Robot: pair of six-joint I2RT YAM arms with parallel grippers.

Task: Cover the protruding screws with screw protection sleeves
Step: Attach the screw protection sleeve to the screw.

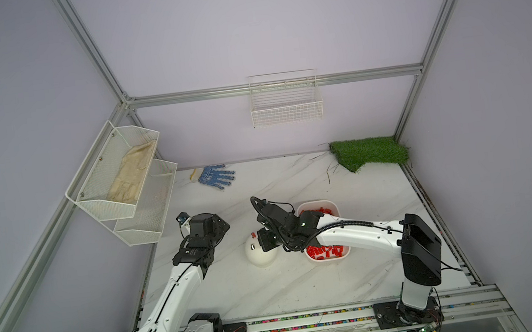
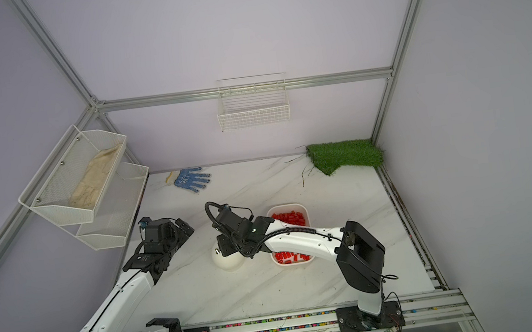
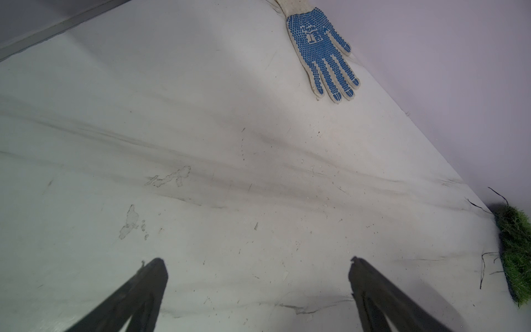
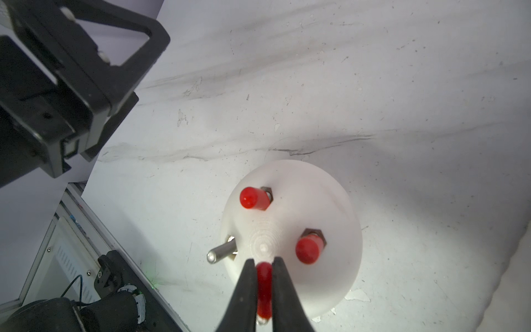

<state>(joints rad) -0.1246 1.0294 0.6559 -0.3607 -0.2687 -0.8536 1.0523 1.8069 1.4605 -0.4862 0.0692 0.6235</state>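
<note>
I see the marble surface (image 1: 306, 282) carrying a white tray (image 1: 316, 202) of loose red sleeves (image 1: 324, 252), with the white dome (image 1: 262, 260) just beside it. My left gripper (image 3: 257, 262) hangs over bare surface, well apart from the dome, fingers wide and empty. My right gripper (image 4: 263, 263) is over the dome, fingers narrow, pinching one held sleeve (image 4: 264, 283); whether it is seated I cannot tell. Two capped sleeves (image 4: 253, 198) stand on the dome; one screw (image 4: 221, 253) is bare.
</note>
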